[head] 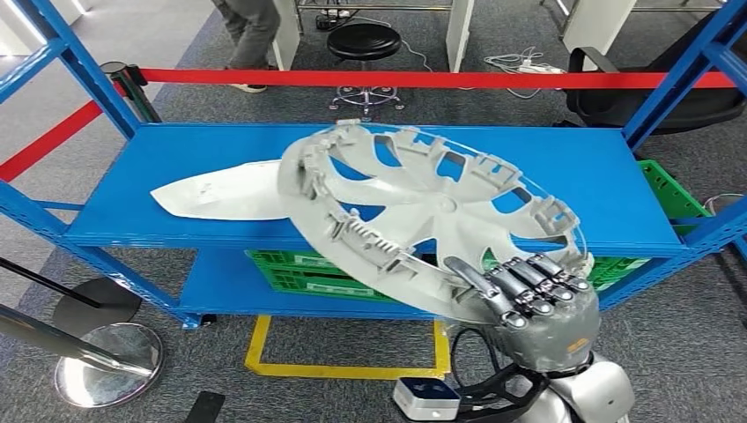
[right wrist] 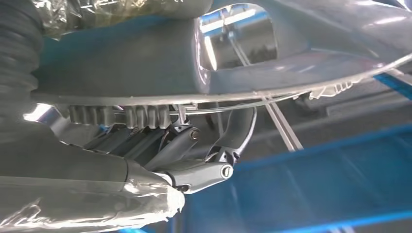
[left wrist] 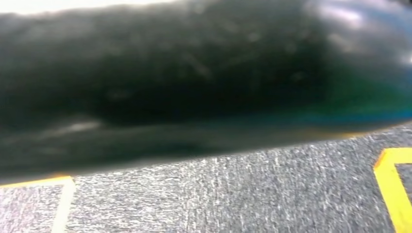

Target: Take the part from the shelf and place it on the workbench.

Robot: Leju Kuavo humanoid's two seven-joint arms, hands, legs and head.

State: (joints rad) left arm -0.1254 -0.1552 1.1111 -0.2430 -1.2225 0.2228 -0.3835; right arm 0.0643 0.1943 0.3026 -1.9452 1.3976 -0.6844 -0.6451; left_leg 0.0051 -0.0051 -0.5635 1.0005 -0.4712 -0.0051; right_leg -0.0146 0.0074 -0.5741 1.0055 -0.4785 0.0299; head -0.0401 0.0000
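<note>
In the head view the right hand [head: 533, 295] grips the near rim of the part [head: 432, 216], a grey wheel cover with open spokes. Its silver fingers [head: 520, 282] lie over the rim's upper face; the thumb is hidden beneath. The part is tilted, its near edge out past the front of the blue shelf [head: 176, 176] and its far edge over the shelf top; whether that far edge touches the shelf cannot be told. Just beside the part lies a white panel [head: 220, 192], partly covered by it. A green crate [head: 295, 269] on the lower level is mostly hidden behind the part. A red barrier tape [head: 423, 78] runs behind the shelf, and a person's legs [head: 247, 35] are cut off at the picture's top edge.

The left wrist view is blurred: a dark rounded mass above grey carpet [left wrist: 272, 194] with yellow floor tape [left wrist: 396, 189]. The left hand's fingers cannot be made out.

In the right wrist view the part [right wrist: 145, 63] fills the upper area, its rim clamped against the fingers [right wrist: 145, 141], the thumb [right wrist: 204, 172] below it. Blue shelf [right wrist: 316, 184] shows behind, out of focus.
</note>
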